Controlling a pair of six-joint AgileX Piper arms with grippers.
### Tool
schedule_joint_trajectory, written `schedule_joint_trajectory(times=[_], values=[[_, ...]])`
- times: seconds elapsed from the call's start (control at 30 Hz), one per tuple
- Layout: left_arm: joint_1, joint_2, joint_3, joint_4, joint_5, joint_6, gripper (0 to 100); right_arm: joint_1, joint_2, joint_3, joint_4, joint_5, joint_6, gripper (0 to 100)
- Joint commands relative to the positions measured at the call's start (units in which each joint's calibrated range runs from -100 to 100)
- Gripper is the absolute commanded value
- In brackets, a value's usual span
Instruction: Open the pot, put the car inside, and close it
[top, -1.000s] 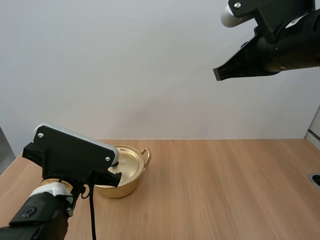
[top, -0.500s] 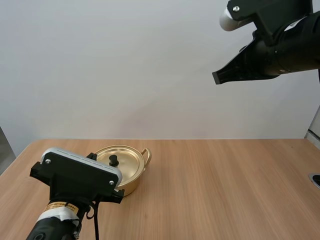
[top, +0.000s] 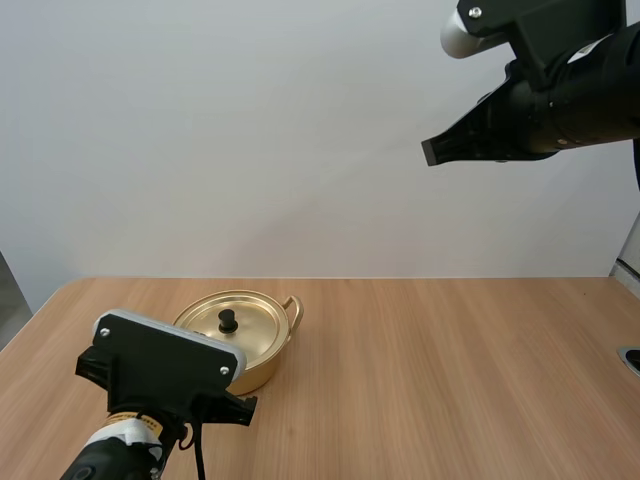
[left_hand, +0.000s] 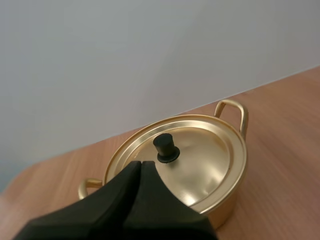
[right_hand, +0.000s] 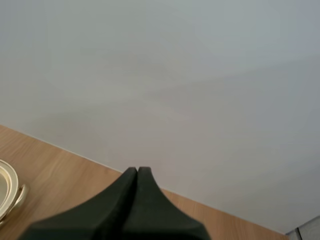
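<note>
Nearest the arms' bases, the left tool (left_hand: 141, 164) has its two black fingers pressed together into one dark wedge, gripping nothing. Its tip sits low and close to the near rim of the pot (top: 262, 367), pointing towards the lid's knob (left_hand: 166, 148) but apart from it. In the high view the left arm (top: 160, 365) stands at the near left of the tabletop (top: 430, 380), partly covering the pot's near side. The pot is gold-coloured and stands upright on the left part of the tabletop. Its lid (left_hand: 202, 152) is seated flat inside the rim, with the black knob (top: 228, 320) upright at the centre. One loop handle (left_hand: 232, 111) projects from the far right side of the pot and a second handle (left_hand: 89, 185) from the opposite side, next to the left tool's fingers. Beyond the pot the wooden surface runs to its far edge against a plain pale wall. The right tool (top: 432, 150) is held high above the tabletop at the right, well apart from the pot, fingers pressed together (right_hand: 137, 171) and gripping nothing, with the pot's edge (right_hand: 7, 187) visible far below it.
</note>
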Motion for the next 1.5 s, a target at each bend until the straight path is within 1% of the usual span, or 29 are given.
schedule_joint_trajectory(times=[0.0, 0.1, 0.17, 0.27, 0.33, 0.47, 0.6, 0.7, 0.77, 0.87, 0.97, 1.07, 1.17, 1.27, 1.33, 1.47], values=[[0.01, 0.0, 0.0, -9.9, 1.1, -3.7, 0, 0.0, 0.0, 0.0, 5.9, 6.6, 0.8, 0], [0.01, 0.0, 0.0, -9.9, 0.4, -5.5, 0, 0.0, 0.0, 1.3, 6.1, 8.9, 0.8, 0], [0.01, 0.0, 0.0, -9.9, 0.4, -5.5, 0, 0.0, 0.0, 3.8, 6.1, 9.4, 0.8, 0], [0.01, 0.0, 0.0, -9.8, 0.1, -5.4, 0, 0.0, 0.0, 10.1, 6.2, 9.6, 0.4, 0], [0.01, 0.0, 0.0, -9.0, -0.5, -5.4, 0, 0.0, 0.0, 15.3, 7.5, 7.7, -0.4, 0], [0.01, 0.0, 0.0, -9.1, -1.0, -5.4, 0, 0.0, 0.0, 25.0, 13.9, -0.4, -4.1, 0], [0.01, 0.0, 0.0, -9.3, -1.0, -5.4, 0, 0.0, 0.0, 33.7, 21.7, -11.0, -10.0, 0], [0.01, 0.0, 0.0, -12.4, -0.5, -5.5, 0, 0.0, 0.0, 35.8, 22.9, -12.1, -15.2, 0], [0.01, 0.0, 0.0, -12.5, -0.3, -6.0, 0, 0.1, 0.0, 36.5, 22.9, -12.1, -18.0, 0], [0.01, 0.0, 0.0, -12.5, -0.3, -6.9, 0, 1.0, 0.0, 37.8, 22.9, -15.2, -18.2, 0], [0.01, 0.0, 0.0, -12.5, -0.3, -6.9, 0, 2.5, -1.1, 39.9, 22.9, -22.5, -15.5, 0], [0.01, 0.0, 0.0, -12.5, -0.5, -6.9, 0, 4.4, -6.0, 42.8, 22.9, -31.9, -13.0, 0], [0.01, 0.0, 0.0, -12.5, -1.0, -6.9, 0, 6.2, -12.4, 45.3, 22.9, -38.8, -12.4, 0], [0.01, 0.0, 0.0, -12.5, -1.0, -6.9, 0, 8.1, -18.8, 48.1, 22.9, -49.0, -12.2, 0], [0.01, 0.0, 0.0, -12.5, -1.0, -6.9, 0, 8.4, -22.1, 49.5, 22.8, -52.6, -12.2, 0], [0.01, 0.0, 0.0, -12.5, -1.0, -6.9, 0, 8.4, -26.7, 49.8, 22.8, -52.8, -12.1, 0]])
